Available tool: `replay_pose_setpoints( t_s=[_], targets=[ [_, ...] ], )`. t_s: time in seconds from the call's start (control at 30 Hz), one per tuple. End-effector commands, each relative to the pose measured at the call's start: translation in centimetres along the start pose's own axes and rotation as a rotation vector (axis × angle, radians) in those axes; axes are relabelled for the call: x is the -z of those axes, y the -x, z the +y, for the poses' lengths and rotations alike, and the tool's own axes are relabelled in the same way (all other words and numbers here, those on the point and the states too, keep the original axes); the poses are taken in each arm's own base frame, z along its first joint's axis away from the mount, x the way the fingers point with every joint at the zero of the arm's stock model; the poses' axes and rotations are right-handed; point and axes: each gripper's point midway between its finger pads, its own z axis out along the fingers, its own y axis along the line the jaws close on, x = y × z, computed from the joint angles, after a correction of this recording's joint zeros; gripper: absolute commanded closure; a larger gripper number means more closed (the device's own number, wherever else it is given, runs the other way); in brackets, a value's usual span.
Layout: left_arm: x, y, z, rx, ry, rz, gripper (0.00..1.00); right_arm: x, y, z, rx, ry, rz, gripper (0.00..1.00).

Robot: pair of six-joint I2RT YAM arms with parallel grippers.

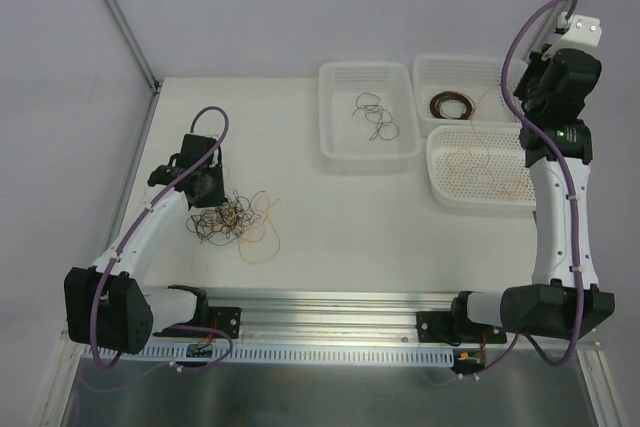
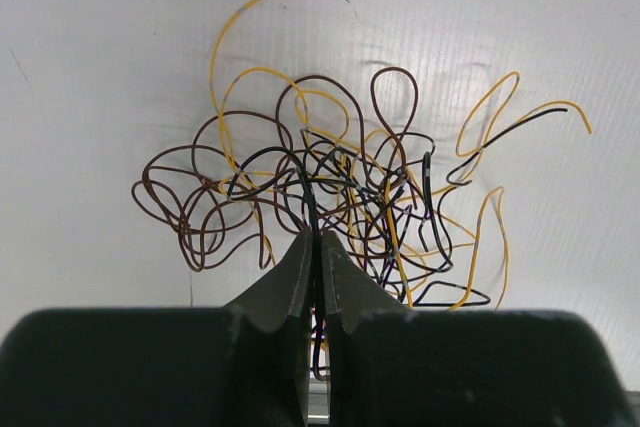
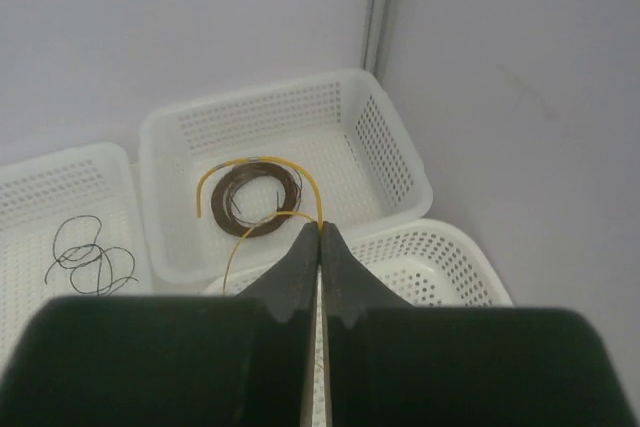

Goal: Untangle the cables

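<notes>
The left pincer [image 2: 318, 237] is clamped on a black cable [image 2: 310, 202] at the far edge of the tangle of cables [image 1: 232, 219]. The tangle lies on the left part of the worktop [image 1: 350, 217], apart from its left edge, with a wide bare stretch between it and the white baskets [image 1: 325, 147]. The right pincer [image 3: 320, 232] is pinched together on a yellow cable [image 3: 260, 160] arcing above the back-right basket [image 3: 390, 162], which holds a brown coil [image 3: 262, 197] and sits in the corner close to the walls [image 3: 500, 67].

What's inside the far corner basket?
The corner basket holds a dark brown wire coil. A yellow wire, pinched by the right gripper, arches across it; its near floor is hidden.
</notes>
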Motion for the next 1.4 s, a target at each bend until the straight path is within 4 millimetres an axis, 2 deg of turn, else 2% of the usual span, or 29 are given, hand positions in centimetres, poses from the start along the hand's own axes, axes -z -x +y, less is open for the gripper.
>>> replay_pose_setpoints(
  t_s=[0.0,0.03,0.07,0.13,0.17,0.2,0.23,0.27,0.33,0.37,0.4,0.43,0.5,0.57,0.67,0.83,0.9,0.93,0.97,1.03,1.07,1.13,1.17,1.2,1.23,1.27,1.3,1.33,1.37],
  targets=[
    [0.3,0.2,-0.2,0.014,-0.021,0.009,1.00,-1.5,-1.6,-1.0,-0.139,-0.024,-0.023,0.99],
    [0.4,0.3,-0.3,0.011,-0.023,0.009,1.00,-2.1,-2.8,-1.2,-0.174,-0.037,-0.003,0.99],
    [0.4,0.2,-0.3,0.013,-0.027,0.012,1.00,-2.8,-5.6,-1.9,-0.192,-0.067,0.051,0.99],
    [0.4,0.2,-0.4,0.014,-0.030,0.011,1.00,-3.8,-8.8,-2.8,-0.232,-0.105,0.116,1.00],
    [0.4,0.2,-0.5,0.011,-0.032,0.012,1.00,-4.3,-11.1,-3.8,-0.295,-0.146,0.164,0.99],
    [0.4,0.2,-0.5,0.013,-0.035,0.009,1.00,-4.6,-12.7,-4.4,-0.322,-0.171,0.200,0.99],
    [0.4,0.2,-0.5,0.013,-0.037,0.011,1.00,-5.1,-15.2,-4.9,-0.354,-0.205,0.268,0.99],
    [0.4,0.2,-0.5,0.013,-0.038,0.010,1.00,-5.3,-16.8,-6.2,-0.421,-0.256,0.305,0.99],
    [0.4,0.2,-0.6,0.011,-0.040,0.012,1.00,-5.2,-20.0,-7.3,-0.478,-0.320,0.404,0.99],
    [0.5,0.1,-0.7,0.011,-0.044,0.013,1.00,-5.3,-21.8,-8.4,-0.503,-0.365,0.454,0.93],
    [0.4,0.2,-0.7,0.011,-0.046,0.014,1.00,-5.3,-22.7,-8.7,-0.539,-0.397,0.484,0.86],
    [0.5,0.2,-0.7,0.013,-0.050,0.013,1.00,-4.8,-23.4,-9.1,-0.547,-0.422,0.518,0.66],
    [0.5,0.1,-0.8,0.013,-0.054,0.014,1.00,-4.5,-24.0,-9.9,-0.545,-0.468,0.539,0.42],
    [0.5,0.1,-1.0,0.013,-0.062,0.019,1.00,-3.8,-23.8,-10.0,-0.539,-0.483,0.549,0.19],
    [0.4,0.1,-1.3,0.011,-0.077,0.023,1.00,-3.0,-22.8,-9.8,-0.537,-0.469,0.534,0.12],
    [0.4,0.1,-1.5,0.011,-0.092,0.027,1.00,-1.1,-19.6,-8.4,-0.499,-0.401,0.458,0.11],
    [0.4,0.0,-1.5,0.010,-0.092,0.027,1.00,-0.5,-19.2,-6.7,-0.478,-0.338,0.451,0.11],
    [0.5,0.0,-1.9,0.010,-0.113,0.031,1.00,-0.1,-18.2,-5.8,-0.469,-0.296,0.426,0.11],
    [0.4,0.0,-2.0,0.008,-0.121,0.031,1.00,0.2,-17.8,-3.9,-0.439,-0.214,0.433,0.10],
    [0.6,0.0,-2.4,0.006,-0.141,0.030,1.00,0.8,-17.6,-1.6,-0.404,-0.124,0.442,0.11],
    [0.6,0.1,-2.5,0.007,-0.150,0.029,1.00,1.5,-17.2,1.1,-0.381,-0.027,0.447,0.11],
    [0.7,0.0,-3.0,0.005,-0.180,0.031,1.00,2.4,-17.5,4.2,-0.329,0.093,0.461,0.11],
    [0.7,0.1,-3.2,0.002,-0.190,0.027,1.00,3.7,-17.4,7.9,-0.306,0.240,0.472,0.11],
    [0.8,0.2,-3.5,-0.001,-0.206,0.023,1.00,4.2,-17.2,9.6,-0.283,0.307,0.458,0.11],
    [0.9,0.1,-3.8,-0.003,-0.227,0.027,1.00,5.7,-18.5,12.7,-0.248,0.405,0.485,0.12],
    [0.9,0.1,-4.1,-0.003,-0.243,0.026,1.00,6.9,-18.7,14.9,-0.234,0.510,0.494,0.13],
    [1.0,0.1,-4.3,-0.003,-0.256,0.025,1.00,7.6,-18.8,16.7,-0.224,0.579,0.479,0.14],
    [1.0,0.2,-4.5,-0.007,-0.269,0.024,1.00,8.7,-20.1,18.2,-0.211,0.631,0.502,0.15],
    [1.1,0.0,-5.0,-0.006,-0.299,0.030,1.00,11.3,-20.6,21.5,-0.184,0.769,0.512,0.16]
  ],
)
